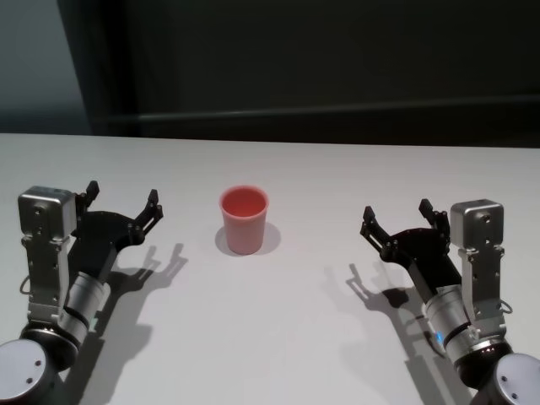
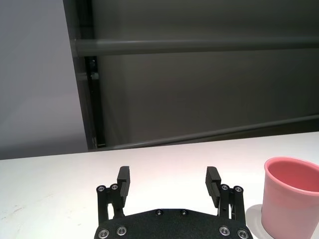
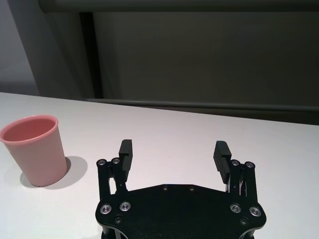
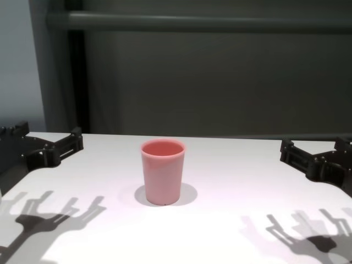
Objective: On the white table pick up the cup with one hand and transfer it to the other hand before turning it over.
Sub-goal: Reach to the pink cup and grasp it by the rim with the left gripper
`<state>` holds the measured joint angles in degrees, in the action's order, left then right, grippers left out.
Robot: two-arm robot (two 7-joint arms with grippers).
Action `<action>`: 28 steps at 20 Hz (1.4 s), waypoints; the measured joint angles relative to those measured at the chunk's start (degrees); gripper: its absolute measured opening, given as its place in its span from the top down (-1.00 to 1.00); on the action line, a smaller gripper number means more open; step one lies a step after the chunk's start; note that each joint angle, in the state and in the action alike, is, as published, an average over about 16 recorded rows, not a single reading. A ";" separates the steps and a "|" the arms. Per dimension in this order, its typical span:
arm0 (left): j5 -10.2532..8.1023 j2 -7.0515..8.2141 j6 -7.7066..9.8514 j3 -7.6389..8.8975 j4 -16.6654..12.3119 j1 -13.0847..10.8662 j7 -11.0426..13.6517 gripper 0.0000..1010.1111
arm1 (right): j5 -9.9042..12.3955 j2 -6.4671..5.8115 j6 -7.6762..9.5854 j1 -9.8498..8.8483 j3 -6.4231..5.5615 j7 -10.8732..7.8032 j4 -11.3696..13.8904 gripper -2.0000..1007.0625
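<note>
Here, the left gripper (image 1: 123,198) was held just above the white table (image 1: 287,337) on the robot's left, jaws spread and gripping nothing. The right gripper (image 1: 398,216) was poised likewise on the right (jaws also spread wide, nothing between them). Between the two, well apart from each, the salmon-pink cup (image 1: 245,219) was stood upright, rim up, nothing seen inside. Sharp arm shadows were cast on the tabletop; a dark wall panel (image 4: 220,82) was seen behind.
</note>
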<state>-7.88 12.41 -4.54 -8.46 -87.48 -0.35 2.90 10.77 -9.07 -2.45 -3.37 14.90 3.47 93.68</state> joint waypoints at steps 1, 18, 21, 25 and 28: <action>0.00 0.00 0.00 0.00 0.00 0.00 0.00 -0.98 | 0.00 0.00 0.00 0.00 0.00 0.00 0.00 -0.99; 0.00 0.00 0.00 0.00 0.00 0.00 0.00 -0.98 | 0.00 0.00 0.00 0.00 0.00 0.00 0.00 -0.99; 0.00 0.00 0.00 0.00 0.00 0.00 0.00 -0.98 | 0.00 0.00 0.00 0.00 0.00 0.00 0.00 -0.99; 0.00 0.00 0.00 0.00 0.00 0.00 0.00 -0.98 | 0.00 0.00 0.00 0.00 0.00 0.00 0.00 -0.99; 0.00 0.00 0.00 0.00 0.00 0.00 0.00 -0.98 | 0.00 0.00 0.00 0.00 0.00 0.00 0.00 -0.99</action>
<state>-7.88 12.41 -4.54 -8.46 -87.48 -0.35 2.90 10.77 -9.07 -2.45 -3.37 14.90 3.47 93.68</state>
